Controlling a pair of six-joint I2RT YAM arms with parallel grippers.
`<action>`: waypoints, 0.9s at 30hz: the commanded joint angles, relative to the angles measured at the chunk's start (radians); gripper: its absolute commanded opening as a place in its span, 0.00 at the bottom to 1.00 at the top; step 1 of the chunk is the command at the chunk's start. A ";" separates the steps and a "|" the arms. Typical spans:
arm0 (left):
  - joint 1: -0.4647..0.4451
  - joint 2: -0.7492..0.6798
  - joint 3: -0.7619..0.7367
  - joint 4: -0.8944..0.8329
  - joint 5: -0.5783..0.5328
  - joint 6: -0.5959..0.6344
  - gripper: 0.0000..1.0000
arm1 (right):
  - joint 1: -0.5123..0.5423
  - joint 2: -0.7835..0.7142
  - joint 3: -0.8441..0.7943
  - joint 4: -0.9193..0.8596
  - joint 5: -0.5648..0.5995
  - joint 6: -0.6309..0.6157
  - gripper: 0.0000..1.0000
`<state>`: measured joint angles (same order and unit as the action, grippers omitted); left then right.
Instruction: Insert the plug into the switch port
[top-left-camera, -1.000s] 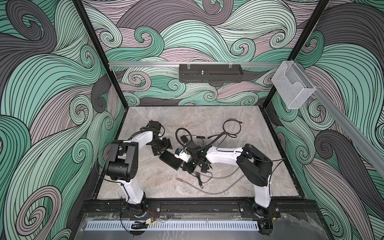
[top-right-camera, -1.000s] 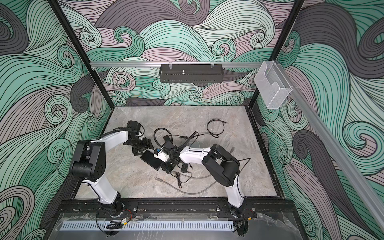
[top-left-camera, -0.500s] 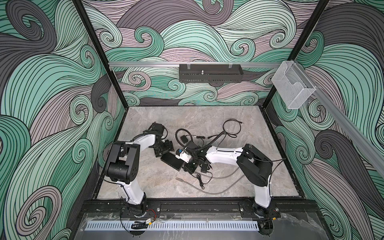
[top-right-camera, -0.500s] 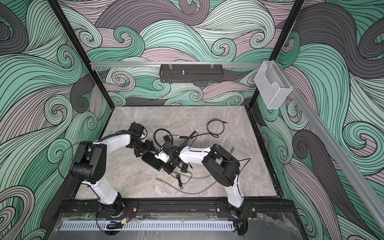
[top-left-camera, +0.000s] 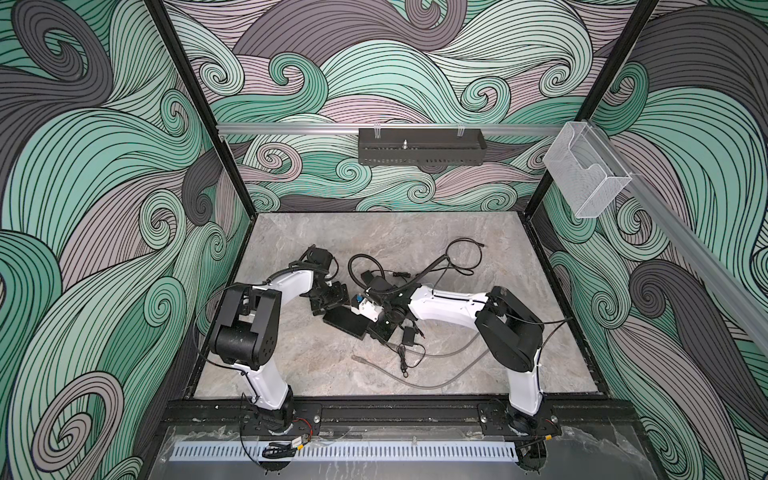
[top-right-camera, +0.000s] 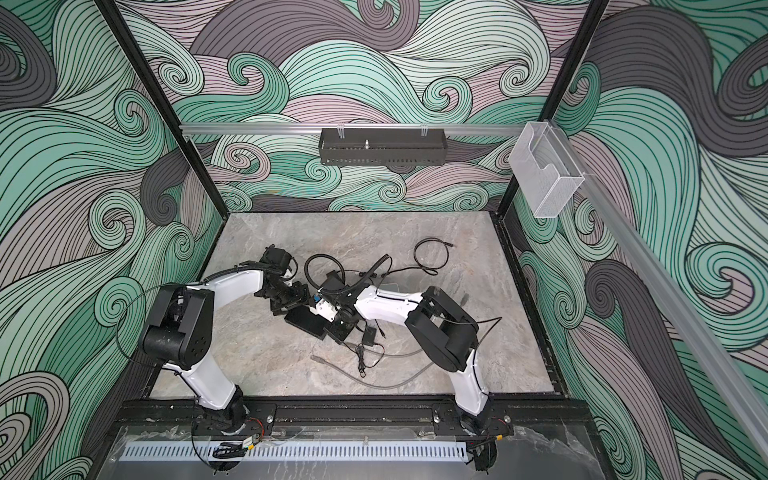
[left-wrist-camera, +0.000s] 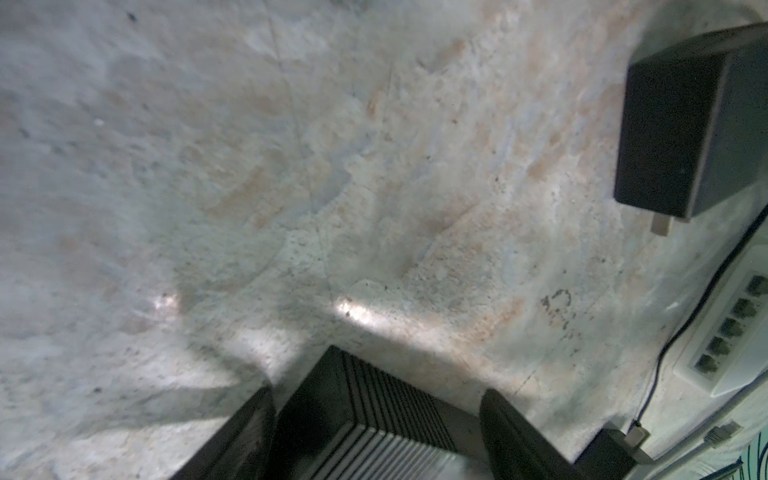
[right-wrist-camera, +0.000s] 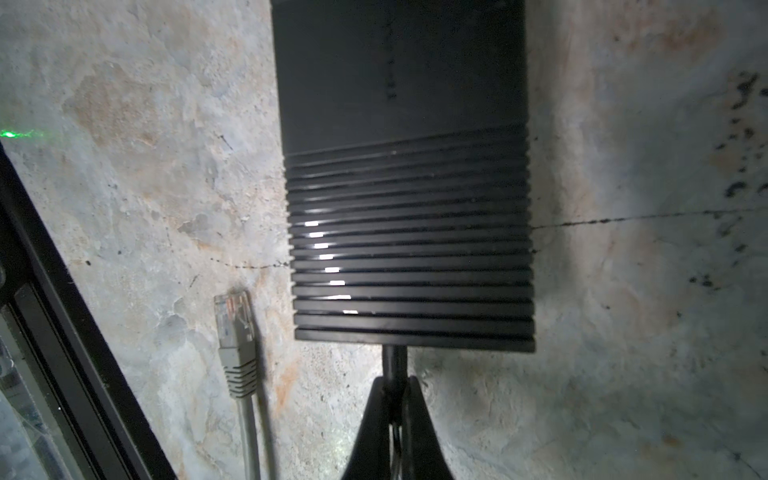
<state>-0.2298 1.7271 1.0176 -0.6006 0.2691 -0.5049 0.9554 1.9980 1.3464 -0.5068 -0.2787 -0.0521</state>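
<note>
Walls printed with teal, grey and mauve waves (top-left-camera: 374, 62) close in a grey marbled bench (top-left-camera: 415, 249). In both top views the black box-shaped switch with a ribbed top (top-left-camera: 344, 323) (top-right-camera: 305, 322) lies flat mid-bench, between the two arms.

The right tool (right-wrist-camera: 395, 384) has its fingers pressed together on a thin black round plug (right-wrist-camera: 394, 359). The plug's tip meets the middle of the switch's near edge (right-wrist-camera: 405, 208); how deep it sits cannot be told.

A grey network cable with a clear plastic connector (right-wrist-camera: 235, 328) lies on the bench just beside that same end of the switch, not touching it.

The left tool (left-wrist-camera: 376, 395) stands with its fingers (left-wrist-camera: 257, 432) wide apart. The ribbed part of the switch (left-wrist-camera: 374, 419) shows between them, and whether they touch it cannot be told.

Further off in the left wrist view lie a black rectangular power adapter block (left-wrist-camera: 681, 124) and a white unit with a row of five ports (left-wrist-camera: 731, 332).
</note>
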 joint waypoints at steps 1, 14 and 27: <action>-0.055 -0.009 -0.035 -0.067 0.133 -0.039 0.79 | 0.002 0.029 0.075 0.178 -0.015 -0.012 0.00; -0.085 -0.010 -0.048 -0.043 0.150 -0.049 0.79 | 0.000 0.098 0.183 0.152 -0.038 -0.077 0.00; -0.104 -0.013 -0.083 -0.001 0.189 -0.084 0.79 | 0.000 0.090 0.218 0.227 -0.002 -0.041 0.00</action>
<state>-0.2516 1.6993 0.9791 -0.5415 0.2356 -0.5365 0.9489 2.1017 1.5105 -0.6807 -0.2863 -0.1101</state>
